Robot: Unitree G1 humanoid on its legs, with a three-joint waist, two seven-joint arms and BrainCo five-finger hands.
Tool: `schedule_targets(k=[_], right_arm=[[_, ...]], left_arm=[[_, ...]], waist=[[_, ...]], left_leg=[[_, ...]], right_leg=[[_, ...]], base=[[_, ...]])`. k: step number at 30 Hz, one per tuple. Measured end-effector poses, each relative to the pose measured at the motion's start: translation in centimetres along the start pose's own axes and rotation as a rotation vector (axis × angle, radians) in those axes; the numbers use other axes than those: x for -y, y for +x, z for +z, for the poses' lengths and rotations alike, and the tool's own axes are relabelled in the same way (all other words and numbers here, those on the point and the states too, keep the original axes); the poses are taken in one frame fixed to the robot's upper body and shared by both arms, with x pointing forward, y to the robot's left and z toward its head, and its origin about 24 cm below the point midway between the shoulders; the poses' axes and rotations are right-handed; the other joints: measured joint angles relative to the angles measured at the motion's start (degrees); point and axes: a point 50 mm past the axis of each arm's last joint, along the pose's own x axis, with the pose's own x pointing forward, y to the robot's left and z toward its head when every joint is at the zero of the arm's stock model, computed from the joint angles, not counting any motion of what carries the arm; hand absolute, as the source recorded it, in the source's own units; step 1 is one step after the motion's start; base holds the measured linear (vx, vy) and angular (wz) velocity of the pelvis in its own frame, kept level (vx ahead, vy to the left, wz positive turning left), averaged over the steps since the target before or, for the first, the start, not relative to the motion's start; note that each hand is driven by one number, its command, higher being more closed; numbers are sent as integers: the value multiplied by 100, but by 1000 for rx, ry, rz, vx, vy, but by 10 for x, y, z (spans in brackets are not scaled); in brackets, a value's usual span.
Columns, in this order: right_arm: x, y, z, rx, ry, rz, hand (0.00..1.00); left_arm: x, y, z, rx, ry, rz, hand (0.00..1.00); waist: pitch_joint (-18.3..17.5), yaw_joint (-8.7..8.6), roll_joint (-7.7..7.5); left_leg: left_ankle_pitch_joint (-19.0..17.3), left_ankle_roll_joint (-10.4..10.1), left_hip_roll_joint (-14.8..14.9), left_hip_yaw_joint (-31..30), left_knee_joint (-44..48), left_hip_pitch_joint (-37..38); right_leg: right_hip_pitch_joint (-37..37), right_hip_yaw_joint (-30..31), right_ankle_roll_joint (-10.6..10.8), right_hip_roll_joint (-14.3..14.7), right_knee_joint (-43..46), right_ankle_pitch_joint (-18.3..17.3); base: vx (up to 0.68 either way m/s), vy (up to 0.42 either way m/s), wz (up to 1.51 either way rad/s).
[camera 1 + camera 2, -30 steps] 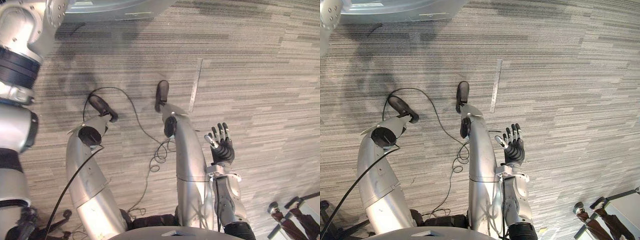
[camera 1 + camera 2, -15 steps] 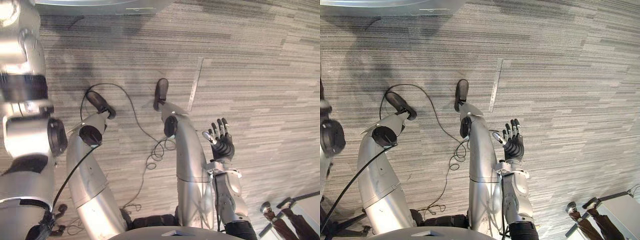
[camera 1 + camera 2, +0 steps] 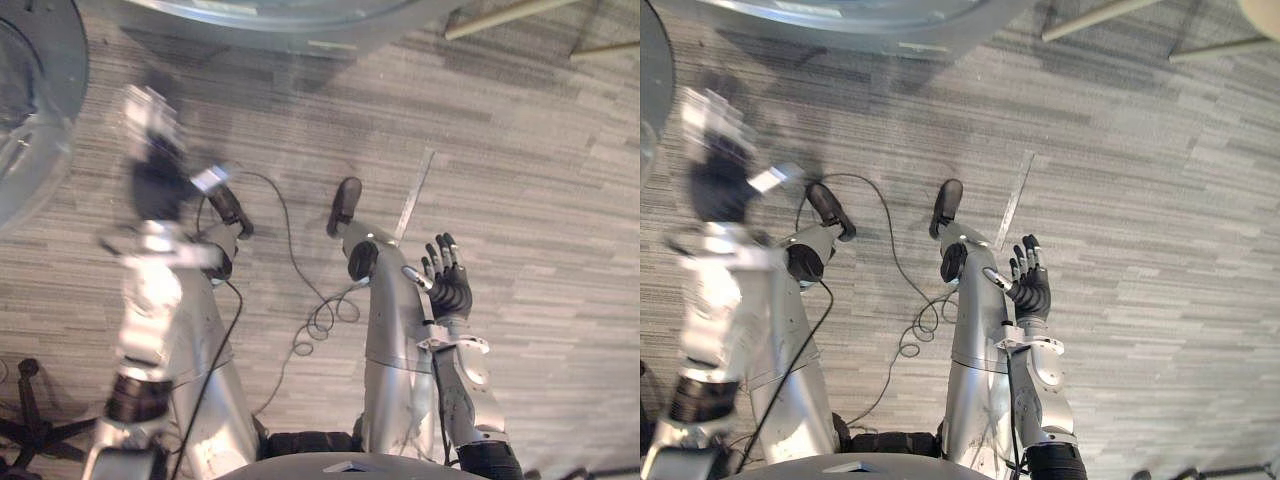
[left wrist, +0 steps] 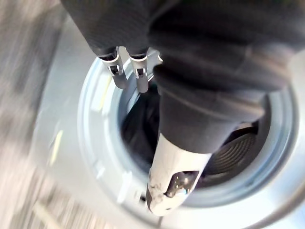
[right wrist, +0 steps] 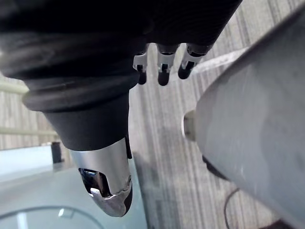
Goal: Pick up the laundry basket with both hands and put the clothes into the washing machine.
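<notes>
The washing machine's grey curved front (image 3: 300, 20) runs along the far edge of the floor, and its round glass door (image 3: 30, 110) stands open at the far left. My left hand (image 3: 150, 150) is raised over the floor near that door, blurred by motion. In the left wrist view its fingers (image 4: 126, 71) and thumb (image 4: 171, 186) are straight and hold nothing. Past them is the round drum opening (image 4: 95, 143), dark inside. My right hand (image 3: 445, 290) hangs low at the right, open and empty, and its fingers (image 5: 162, 67) are straight.
Grey striped carpet covers the floor. A thin metal strip (image 3: 412, 195) lies in it ahead of my right hand. Pale slanted bars (image 3: 510, 15) cross the far right corner. A black star-shaped chair base (image 3: 30, 430) sits at the near left.
The camera has shifted, bringing the machine's door into view at the left. My left arm has swung out ahead, its hand now blurred near the door. The right hand keeps its pose.
</notes>
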Motion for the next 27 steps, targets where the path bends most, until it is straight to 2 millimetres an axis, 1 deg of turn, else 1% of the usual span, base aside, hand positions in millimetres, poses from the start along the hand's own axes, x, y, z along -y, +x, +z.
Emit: schedule_targets(k=[1, 3, 4, 5, 6, 7, 8, 9, 10, 11, 12, 13, 14, 15, 16, 17, 18, 19, 20, 21, 22, 23, 24, 25, 26, 27], right_arm=[[-2, 2, -2, -7, -5, 7, 0], [-4, 6, -10, -41, -46, 25, 0], [-3, 9, -17, -76, -70, 23, 0], [-3, 10, -21, -95, -80, 20, 0], [1, 9, -30, -142, -93, 7, 0], [4, 9, -40, -192, -104, -6, 0], [7, 7, -45, -219, -113, -15, 0], [13, 2, -55, -267, -127, -39, 0], [19, -5, -67, -332, -140, -63, 0], [23, -10, -74, -370, -146, -77, 0], [27, -19, -85, -431, -148, -101, 0], [33, -36, -100, -513, -143, -145, 0], [33, -42, -104, -535, -138, -155, 0], [33, -49, -110, -566, -128, -168, 0], [30, -50, -113, -576, -122, -165, 0], [25, -54, -119, -602, -116, -154, 0], [24, -60, -126, -636, -104, -161, 0], [23, -63, -129, -652, -100, -164, 0], [24, -76, -137, -700, -90, -180, 0], [26, -84, -141, -729, -84, -194, 0], [28, -89, -144, -747, -81, -205, 0], [31, -94, -145, -761, -82, -217, 0], [36, -105, -149, -802, -76, -240, 0], [36, -105, -149, -808, -75, -243, 0], [36, -102, -149, -803, -76, -240, 0], [34, -94, -148, -792, -78, -229, 0]], left_arm=[[10, -8, -10, -50, -58, -38, 0], [42, -32, -39, -207, -247, -162, 0], [53, -43, -54, -288, -311, -202, 0], [57, -46, -59, -318, -335, -213, 0], [60, -53, -69, -370, -359, -223, 0], [59, -57, -78, -416, -363, -214, 0], [59, -60, -82, -440, -365, -213, 0], [61, -65, -88, -479, -369, -219, 0], [61, -68, -92, -503, -367, -225, 0], [60, -71, -94, -514, -366, -222, 0], [57, -74, -96, -531, -361, -211, 0], [54, -78, -99, -547, -358, -193, 0], [53, -78, -99, -545, -357, -189, 0], [52, -76, -98, -526, -350, -185, 0], [50, -74, -97, -515, -345, -182, 0], [47, -72, -98, -499, -328, -169, 0], [41, -76, -101, -508, -319, -143, 0], [39, -79, -102, -518, -315, -129, 0], [35, -84, -103, -532, -310, -101, 0], [27, -87, -105, -537, -294, -53, 0], [25, -89, -107, -543, -295, -22, 0], [25, -92, -108, -549, -303, 2, 0], [16, -97, -107, -546, -305, 64, 0], [13, -99, -107, -543, -304, 86, 0], [3, -102, -106, -541, -285, 133, 0], [-6, -108, -105, -549, -266, 180, 0]], waist=[[-2, 6, 4], [-10, 65, 20], [-12, 100, 24], [-16, 115, 31], [-18, 121, 37], [-29, 121, 62], [-58, 123, 115], [-124, 95, 209], [-188, 97, 271], [-271, 98, 313], [-496, 96, 354], [-933, 76, 448], [-1064, 64, 476], [-1245, 33, 495], [-1301, 33, 464], [-1405, -5, 444], [-1620, -39, 401], [-1730, -52, 362], [-2001, -34, 248], [-2166, -1, 179], [-2269, 54, 190], [-2327, 107, 177], [-2442, 260, 23], [-2489, 342, -29], [-2528, 452, -44], [-2518, 458, -21]], left_leg=[[0, -2, -29, -11, -21, 80], [2, -16, -151, -13, -112, 467], [-7, -26, -223, -8, -168, 784], [-10, -36, -268, -13, -193, 947], [-37, -75, -330, -21, -234, 1314], [-61, -103, -375, -41, -321, 1727], [-64, -104, -393, -51, -381, 1923], [-61, -111, -478, -69, -579, 2348], [-52, -109, -575, -16, -848, 2859], [-43, -101, -603, 30, -979, 3103], [-36, -103, -632, 121, -1178, 3383], [-23, -123, -674, 254, -1444, 3762], [-30, -114, -687, 301, -1531, 3914], [-64, -53, -683, 381, -1705, 4218], [-26, 25, -682, 478, -1829, 4397], [48, 107, -692, 522, -2025, 4694], [134, 71, -745, 496, -2255, 4906], [196, 52, -788, 460, -2365, 4978], [340, 9, -911, 364, -2537, 4988], [583, -76, -1077, 220, -2714, 4965], [798, -65, -1148, 114, -2983, 5004], [951, -57, -1176, 65, -3186, 5060], [1233, -65, -1318, 19, -3551, 5157], [1330, -53, -1347, -7, -3616, 5114], [1493, -59, -1348, -90, -3682, 4958], [1676, -51, -1338, -228, -3691, 4758]], right_leg=[[78, -7, -24, -20, 9, -39], [420, -12, -4, -119, 70, -148], [707, -23, -22, -194, 118, -241], [860, -27, 4, -227, 141, -275], [1235, -62, 34, -293, 153, -362], [1682, -90, 27, -307, 60, -424], [1925, -134, 45, -313, -22, -426], [2414, -203, 88, -321, -263, -393], [2935, -233, 142, -327, -584, -307], [3194, -246, 169, -313, -771, -238], [3476, -245, 201, -282, -1074, -112], [3885, -240, 243, -231, -1546, 98], [4039, -229, 263, -215, -1703, 169], [4325, -220, 270, -172, -1854, 314], [4357, -232, 136, -200, -1540, 237], [4379, -214, 3, -234, -511, 79], [4460, -158, 15, -230, 446, 38], [4536, -83, 21, -193, 713, 68], [4816, 182, 127, -67, 804, 157], [4936, 367, 315, 80, 517, -7], [5083, 428, 450, 186, 227, -126], [5279, 444, 497, 231, -81, -312], [5732, 485, 415, 271, -867, -779], [5830, 531, 380, 324, -1150, -907], [5931, 566, 279, 401, -1618, -1049], [5992, 501, 227, 465, -1909, -1156]], base=[[-19, -24, 25], [-27, -47, 32], [-32, -74, 32], [-14, -80, 34], [-7, -103, 28], [11, -83, 24], [26, -53, 23], [72, -9, 20], [98, 15, 14], [107, 37, -4], [159, 96, -22], [164, 103, -27], [210, 126, -32], [137, 66, -25], [122, 24, -22], [73, -59, -5], [81, -118, 7], [78, -135, 32], [87, -176, 49], [85, -167, 63], [82, -164, 58], [70, -209, 66], [39, -163, 51], [-8, -256, 41], [-82, -203, 24], [-117, -239, 25]])
